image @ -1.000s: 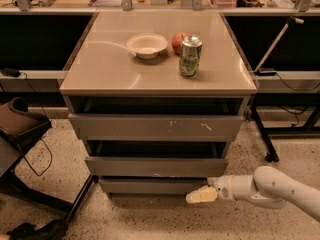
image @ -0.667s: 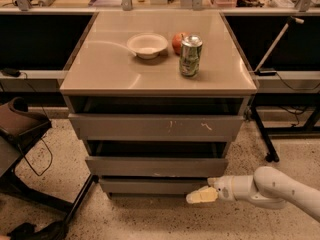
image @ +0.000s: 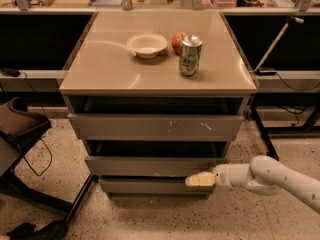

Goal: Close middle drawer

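The middle drawer is a plain grey front, pulled out a little, with a dark gap above it. It sits below the scratched top drawer front and above the narrower lowest front. My gripper reaches in from the right on a white arm. Its pale tip lies against the lower right edge of the middle drawer front, over the lowest front.
On the cabinet top stand a white bowl, a red apple and a green can. A dark chair stands at the left. A black table leg is at the right. The floor is speckled.
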Motion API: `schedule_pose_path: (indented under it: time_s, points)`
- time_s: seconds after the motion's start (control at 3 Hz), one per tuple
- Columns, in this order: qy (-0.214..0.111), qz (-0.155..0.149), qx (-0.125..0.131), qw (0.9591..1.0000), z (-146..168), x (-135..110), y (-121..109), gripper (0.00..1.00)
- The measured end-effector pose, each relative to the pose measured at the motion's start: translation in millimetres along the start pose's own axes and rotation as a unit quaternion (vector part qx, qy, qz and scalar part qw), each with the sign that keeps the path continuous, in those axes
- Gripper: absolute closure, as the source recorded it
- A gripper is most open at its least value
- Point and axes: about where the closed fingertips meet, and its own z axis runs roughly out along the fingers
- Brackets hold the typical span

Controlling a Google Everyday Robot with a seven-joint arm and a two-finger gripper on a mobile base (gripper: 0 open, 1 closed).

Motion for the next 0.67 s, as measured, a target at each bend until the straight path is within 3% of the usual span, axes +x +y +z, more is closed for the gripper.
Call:
schedule_pose_path:
  time_s: [0.67]
  points:
    - [-0.036, 0.017, 0.021, 0.9990, -3, -39, -22, 0.00]
